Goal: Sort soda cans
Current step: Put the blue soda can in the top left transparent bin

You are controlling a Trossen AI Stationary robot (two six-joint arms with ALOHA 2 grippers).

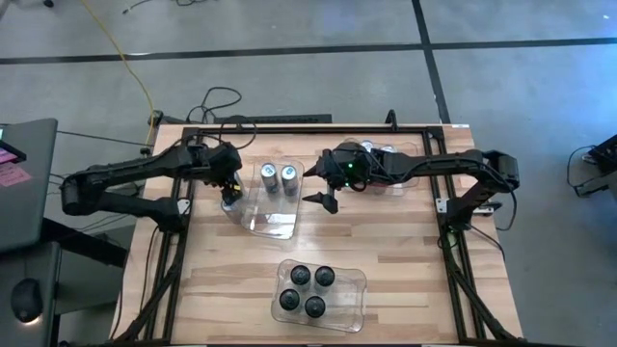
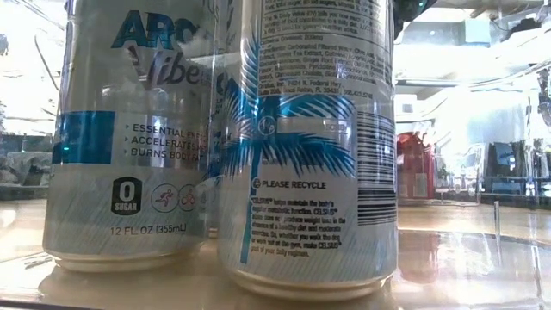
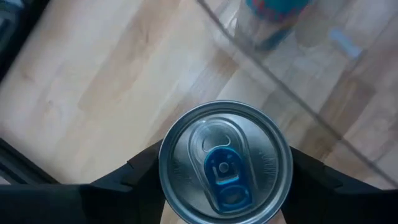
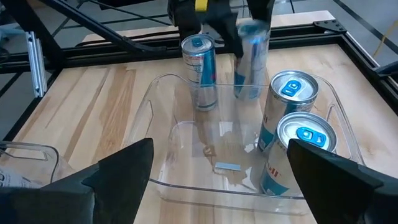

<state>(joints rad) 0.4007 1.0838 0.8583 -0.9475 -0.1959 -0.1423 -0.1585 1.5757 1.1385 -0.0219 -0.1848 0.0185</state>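
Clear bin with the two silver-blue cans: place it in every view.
High view: clear bin near the picture's centre.
Low view: its glossy floor under the two silver-blue cans.
Left wrist view: its rim beyond the held can.
Right wrist view: straight ahead, filling the middle.
Landmark: those two cans.

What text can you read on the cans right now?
Left silver-blue soda can, low view:
"ESSENTIAL"
"ACCELERATES"
"BURNS BODY"
"0 SUGAR"
"12 FL OZ (355mL)"
Its brand name is cut off.
Right silver-blue soda can with a palm tree:
"PLEASE RECYCLE"
Its fine print is too small.
Other views show no legible text.
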